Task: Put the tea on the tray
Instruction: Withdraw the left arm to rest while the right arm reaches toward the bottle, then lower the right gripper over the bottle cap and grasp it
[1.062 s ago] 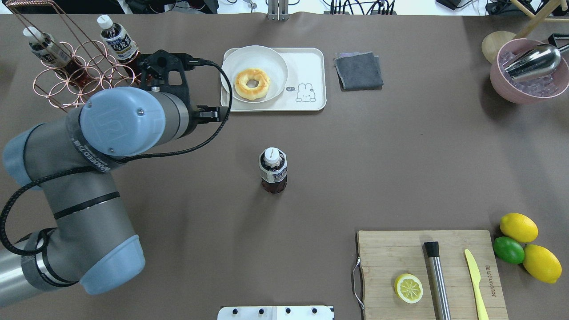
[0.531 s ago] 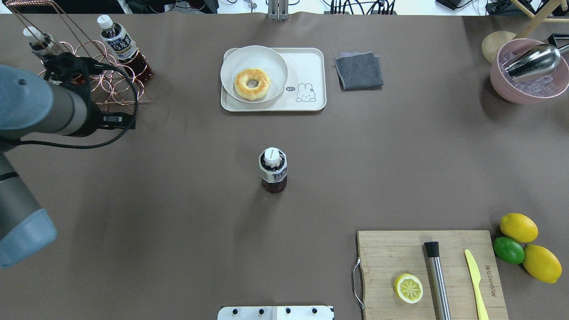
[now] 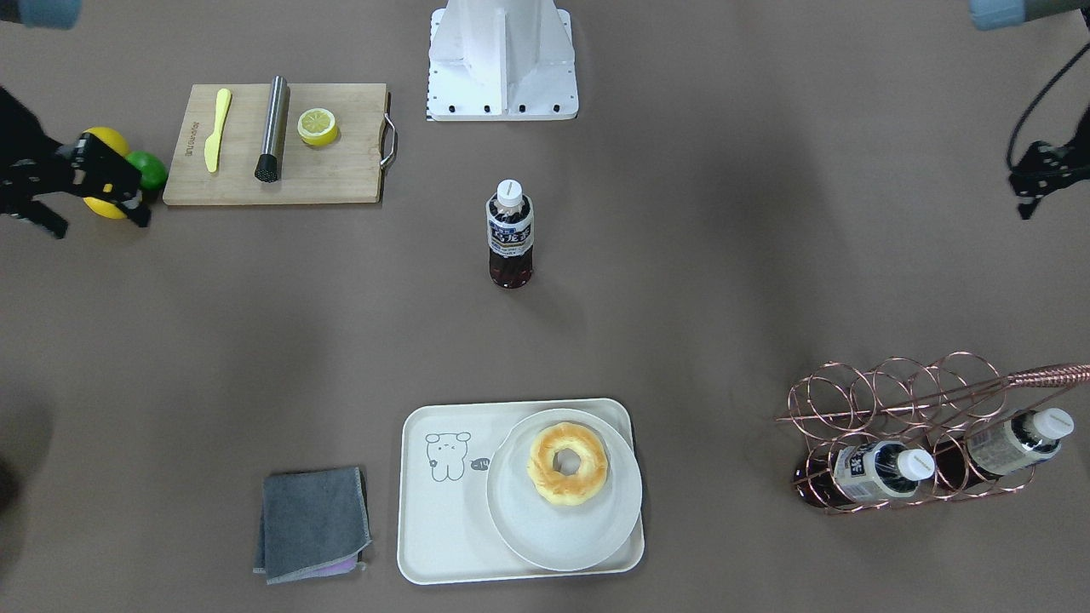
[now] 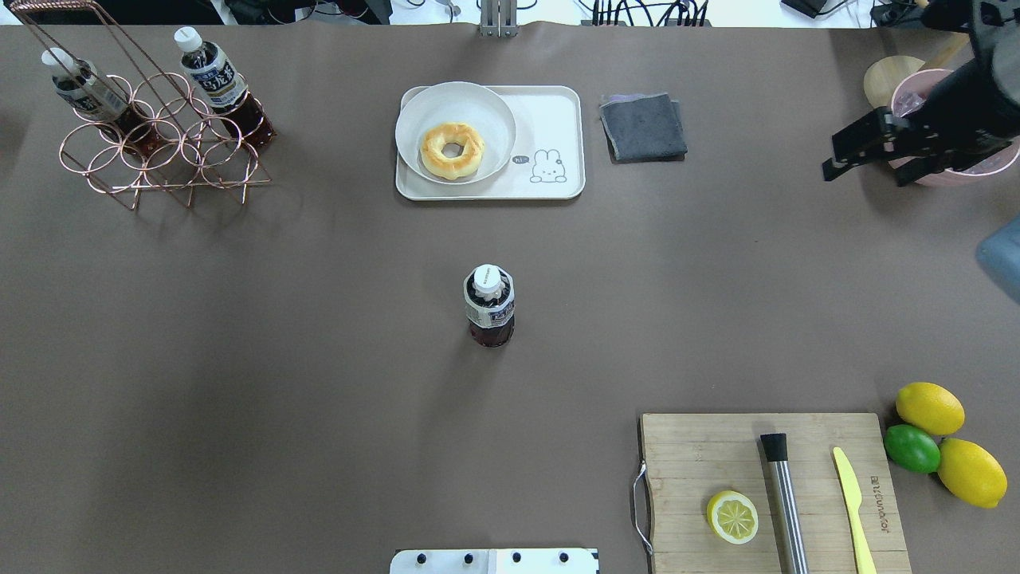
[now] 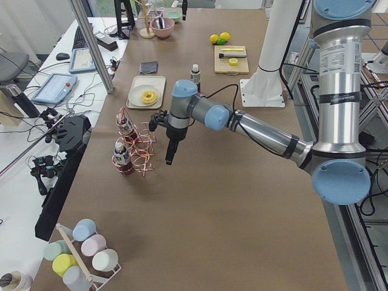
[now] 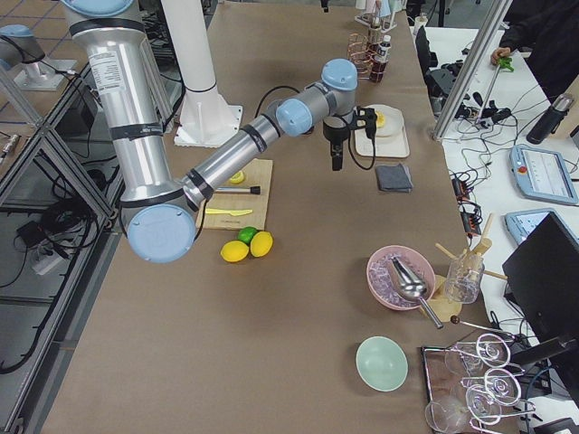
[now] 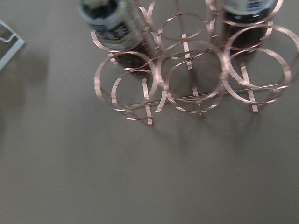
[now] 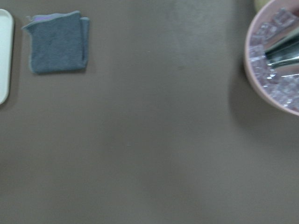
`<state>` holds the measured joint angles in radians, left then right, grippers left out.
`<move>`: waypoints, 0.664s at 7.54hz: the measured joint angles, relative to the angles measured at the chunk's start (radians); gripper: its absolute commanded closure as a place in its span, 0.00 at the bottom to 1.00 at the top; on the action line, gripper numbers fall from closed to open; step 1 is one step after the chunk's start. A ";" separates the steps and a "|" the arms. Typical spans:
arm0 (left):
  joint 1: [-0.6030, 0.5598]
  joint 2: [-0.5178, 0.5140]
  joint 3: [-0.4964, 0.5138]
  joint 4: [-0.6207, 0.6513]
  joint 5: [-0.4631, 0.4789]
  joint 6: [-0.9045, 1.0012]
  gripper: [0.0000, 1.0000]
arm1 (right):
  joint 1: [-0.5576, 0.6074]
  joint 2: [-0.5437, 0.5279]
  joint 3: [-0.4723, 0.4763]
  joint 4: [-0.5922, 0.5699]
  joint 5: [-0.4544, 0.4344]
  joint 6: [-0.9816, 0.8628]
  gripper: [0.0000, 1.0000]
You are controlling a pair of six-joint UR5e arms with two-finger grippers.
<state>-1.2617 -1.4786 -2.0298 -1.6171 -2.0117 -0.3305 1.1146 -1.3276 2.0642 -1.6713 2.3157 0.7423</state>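
Observation:
The tea (image 4: 489,307) stands upright at the table's middle, also in the front view (image 3: 509,234), with no gripper near it. The cream tray (image 4: 558,119) with the cartoon drawing lies far behind it and carries a round plate (image 4: 486,108) with a doughnut (image 4: 453,150). My right gripper (image 4: 865,177) hangs over the far right by the pink bowl, its two fingers apart and empty. My left gripper (image 3: 1035,191) is at the table's left side near the copper rack (image 4: 159,151). It is cut off by the frame edge, but it is open and empty.
Two more bottles (image 4: 213,76) lie in the rack. A grey cloth (image 4: 642,127) lies right of the tray. A pink bowl of ice (image 4: 948,159) is at the far right. A wooden board (image 4: 765,494) with lemon half, muddler and knife is near right, with lemons and a lime (image 4: 928,434).
My left arm has swung left and out of the overhead view. My right arm has come into that view at the top right.

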 measured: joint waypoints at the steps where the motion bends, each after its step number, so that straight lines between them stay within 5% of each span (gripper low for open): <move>1: -0.140 0.025 0.068 -0.015 -0.066 0.198 0.02 | -0.095 0.082 0.016 -0.017 -0.037 0.156 0.00; 3: -0.328 0.041 0.170 -0.024 -0.146 0.448 0.02 | -0.255 0.322 0.004 -0.185 -0.132 0.295 0.00; 5: -0.383 0.045 0.202 -0.024 -0.177 0.504 0.02 | -0.381 0.509 -0.032 -0.336 -0.256 0.322 0.00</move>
<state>-1.6446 -1.4333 -1.8275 -1.6406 -2.1892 0.1732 0.7340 -0.8184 2.0317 -2.0068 2.0592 1.0644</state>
